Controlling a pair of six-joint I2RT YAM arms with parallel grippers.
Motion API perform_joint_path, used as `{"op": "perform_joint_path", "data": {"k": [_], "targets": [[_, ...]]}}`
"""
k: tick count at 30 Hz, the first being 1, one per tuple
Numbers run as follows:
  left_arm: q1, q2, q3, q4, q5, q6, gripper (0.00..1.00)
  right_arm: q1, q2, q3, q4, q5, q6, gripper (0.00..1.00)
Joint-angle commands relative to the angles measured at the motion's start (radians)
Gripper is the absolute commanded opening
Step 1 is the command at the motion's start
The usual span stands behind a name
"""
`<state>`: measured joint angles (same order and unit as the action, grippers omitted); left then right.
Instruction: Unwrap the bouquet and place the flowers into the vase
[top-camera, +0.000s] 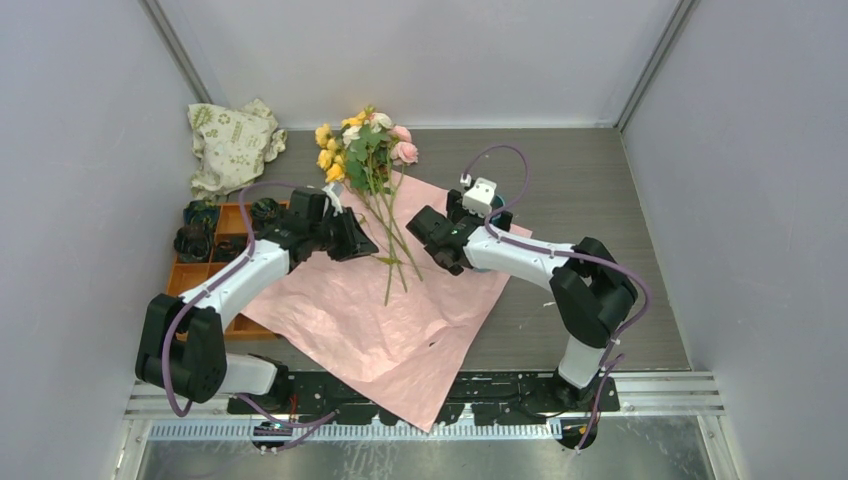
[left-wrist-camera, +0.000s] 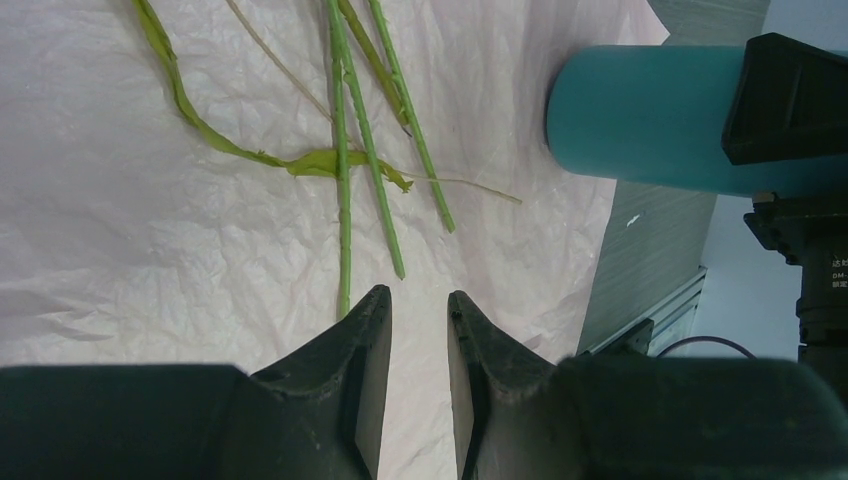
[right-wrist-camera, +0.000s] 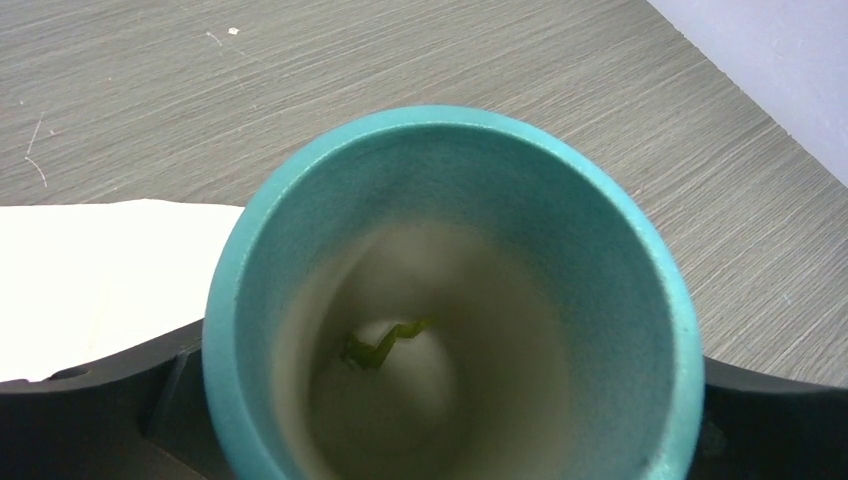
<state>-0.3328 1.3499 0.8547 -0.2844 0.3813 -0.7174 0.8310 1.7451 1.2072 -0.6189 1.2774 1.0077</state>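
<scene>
The bouquet lies unwrapped: its flowers (top-camera: 365, 145) rest on the flat pink wrapping paper (top-camera: 370, 320), heads to the far side, green stems (left-wrist-camera: 365, 150) pointing near. My left gripper (left-wrist-camera: 418, 295) hovers over the paper just short of the stem ends, open by a narrow gap with nothing in it. In the top view it (top-camera: 362, 240) sits left of the stems. The teal vase (right-wrist-camera: 450, 160) fills the space between my right gripper's (right-wrist-camera: 445, 400) fingers, mouth toward the camera, a green leaf scrap inside. Contact with the vase (left-wrist-camera: 640, 115) is hidden. From above, the right wrist (top-camera: 465, 215) covers the vase.
A beige printed cloth bag (top-camera: 232, 145) lies at the back left. An orange compartmented tray (top-camera: 185, 275) sits under the left arm. Grey walls close in the left, right and back sides. The paper hangs over the metal rail (top-camera: 660, 390) at the near edge.
</scene>
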Motion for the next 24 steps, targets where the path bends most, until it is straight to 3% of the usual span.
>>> {"op": "perform_joint_path", "data": {"k": [1,24], "targets": [[-0.003,-0.024,-0.006,0.038,0.004,0.015,0.28,0.030,-0.022,0.021,-0.124,0.021,0.138,0.99],[-0.002,-0.002,-0.016,0.073,0.031,0.012,0.28,0.143,-0.088,0.238,-0.629,0.144,0.487,0.99]]}}
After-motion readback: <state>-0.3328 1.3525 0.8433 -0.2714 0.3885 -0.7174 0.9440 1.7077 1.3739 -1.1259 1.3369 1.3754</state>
